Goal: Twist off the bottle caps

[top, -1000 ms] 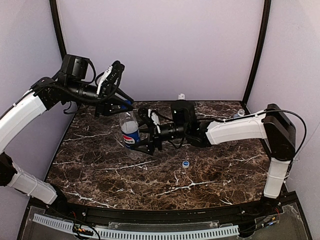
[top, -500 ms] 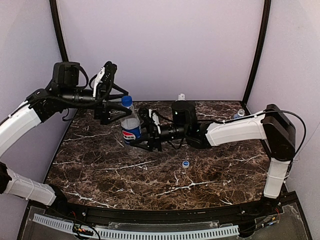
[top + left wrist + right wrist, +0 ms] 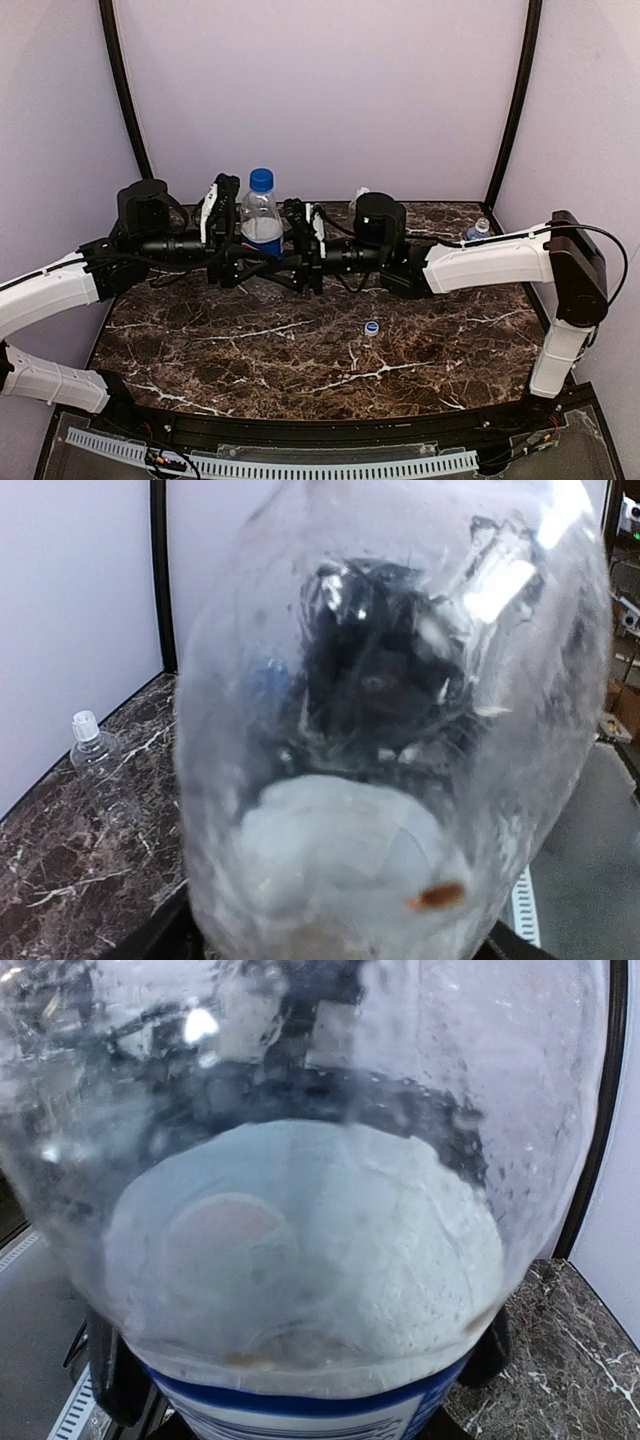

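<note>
Pepsi bottle [image 3: 261,215]: upright between the two grippers, over the back-left part of the table [image 3: 300,350]; its base is hidden behind the fingers, so I cannot tell whether it stands on the marble
Blue cap [image 3: 261,180]: dark blue, seated on the Pepsi bottle's neck, above both grippers; nothing touches it
Left gripper [image 3: 232,238]: reaches in level from the left, fingers set on either side of the bottle's lower body; the left wrist view is filled by blurred clear plastic, with only dark finger edges at the bottom corners; cannot tell whether it clamps or merely flanks the bottle
Right gripper [image 3: 297,245]: reaches in level from the right, opposite the left one; in the right wrist view its dark fingers press both sides of the bottle just above the blue label band; closed on the Pepsi bottle
Loose cap [image 3: 372,327]: pale blue and white, lying flat on the marble near the table's middle, well apart from every bottle
Back bottle [image 3: 360,197]: clear, white cap on, by the back wall, partly hidden behind the right arm
Right bottle [image 3: 477,229]: near the back-right corner post, mostly hidden by the right arm; cap on, colour too small to tell
</note>
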You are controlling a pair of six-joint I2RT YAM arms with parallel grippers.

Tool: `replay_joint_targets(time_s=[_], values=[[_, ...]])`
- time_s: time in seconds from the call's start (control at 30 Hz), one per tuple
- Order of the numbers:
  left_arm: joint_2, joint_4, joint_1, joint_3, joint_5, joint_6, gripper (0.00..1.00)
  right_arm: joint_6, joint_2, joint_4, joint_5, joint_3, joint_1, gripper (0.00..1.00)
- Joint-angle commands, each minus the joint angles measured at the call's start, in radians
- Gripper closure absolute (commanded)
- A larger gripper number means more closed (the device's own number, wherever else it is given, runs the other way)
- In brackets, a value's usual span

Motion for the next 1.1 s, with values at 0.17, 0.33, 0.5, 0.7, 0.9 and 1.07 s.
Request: replay_joint_targets(time_s=[0.17,0.33,0.5,0.7,0.9,1.07], values=[[-0.001,0.161,-0.021,-0.034,-0.035,-0.044,0.54,-0.001,-0.003,0.001,0.030,0.026,0.018,0.51],[-0.016,0.113,-0.023,-0.027,-0.103,-0.023,0.61,-0.056,-0.062,-0.131,0.097,0.030,0.015,0.05],[-0.035,-0.015,-0.022,-0.035,-0.324,0.130,0.62,-0.116,-0.243,-0.412,0.219,0.008,-0.006,0.02],[-0.006,-0.013,-0.056,-0.074,-0.655,0.388,0.64,0.039,-0.320,-0.654,0.377,0.114,-0.001,0.01],[0.020,0.021,-0.114,-0.087,-0.806,0.505,0.67,0.235,-0.224,-0.777,0.584,0.323,0.023,0.23],[0.027,0.022,-0.126,-0.082,-0.806,0.518,0.68,0.252,-0.143,-0.857,0.604,0.453,0.028,0.35]])
